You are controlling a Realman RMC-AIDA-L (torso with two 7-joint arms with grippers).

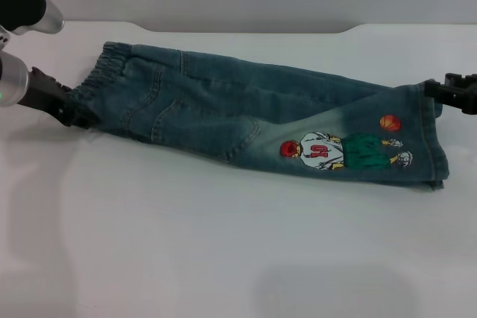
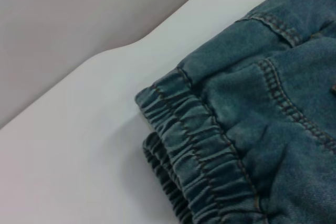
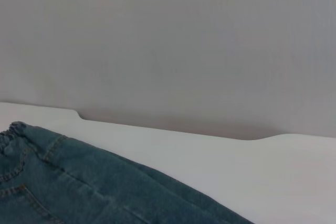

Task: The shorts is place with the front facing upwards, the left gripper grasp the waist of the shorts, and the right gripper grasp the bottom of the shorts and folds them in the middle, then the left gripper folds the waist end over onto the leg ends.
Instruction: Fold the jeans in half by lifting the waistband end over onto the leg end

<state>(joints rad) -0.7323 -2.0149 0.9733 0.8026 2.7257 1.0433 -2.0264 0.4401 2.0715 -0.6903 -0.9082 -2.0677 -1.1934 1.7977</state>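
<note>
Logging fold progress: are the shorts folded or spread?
Folded lengthwise: the shorts form one narrow strip with layered hems; waist not yet over legs.

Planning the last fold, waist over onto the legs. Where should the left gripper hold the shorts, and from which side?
Grip the gathered waistband, at the end on the robot's left, where the left gripper already sits. The shorts lie folded lengthwise, so the band is a narrow stacked edge; coming in from beyond that end lets the jaws pinch both layers, then carry them toward the leg hems.

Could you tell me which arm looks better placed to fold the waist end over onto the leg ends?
Left. The left claw sits at the waist of the shorts, already folded lengthwise; the right claw is at the leg ends.
</note>
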